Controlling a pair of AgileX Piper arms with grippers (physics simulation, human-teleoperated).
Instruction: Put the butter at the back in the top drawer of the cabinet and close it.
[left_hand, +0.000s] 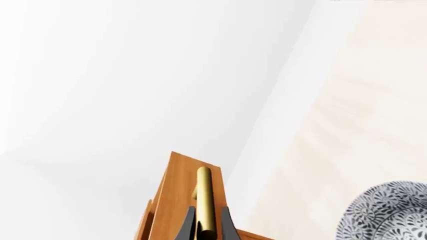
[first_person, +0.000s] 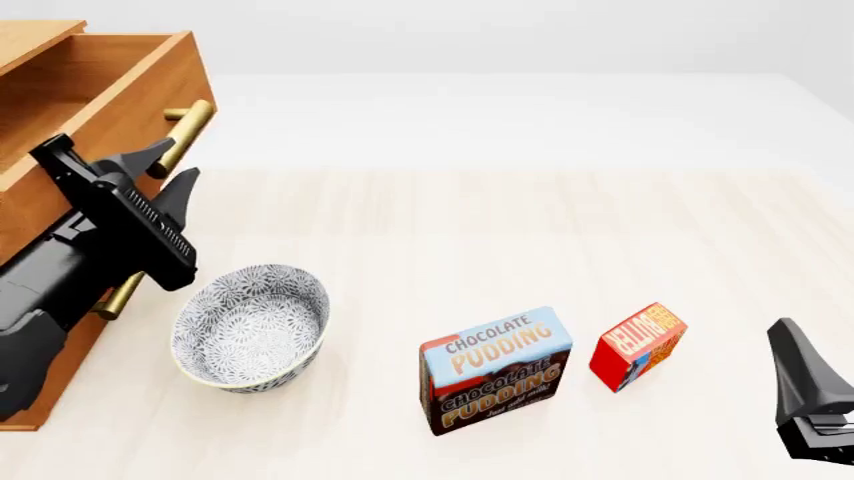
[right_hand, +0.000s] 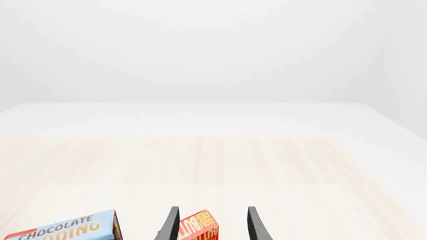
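The butter (first_person: 638, 345), a small red and orange box, lies on the table at the front right; in the right wrist view the butter (right_hand: 199, 229) sits just ahead of and between the fingers. My right gripper (first_person: 801, 375) (right_hand: 212, 222) is open and empty, just right of and nearer than the butter. The wooden cabinet (first_person: 34, 40) stands at the far left with its top drawer (first_person: 127, 85) pulled open. My left gripper (first_person: 167, 170) (left_hand: 207, 220) is shut on the top drawer's brass handle (first_person: 184, 128) (left_hand: 204, 192).
A patterned grey bowl (first_person: 251, 325) (left_hand: 390, 215) stands in front of the cabinet. A CHOCOLATE PUDDING box (first_person: 497, 368) (right_hand: 67, 231) stands left of the butter. A lower drawer's brass handle (first_person: 114, 296) shows under my left arm.
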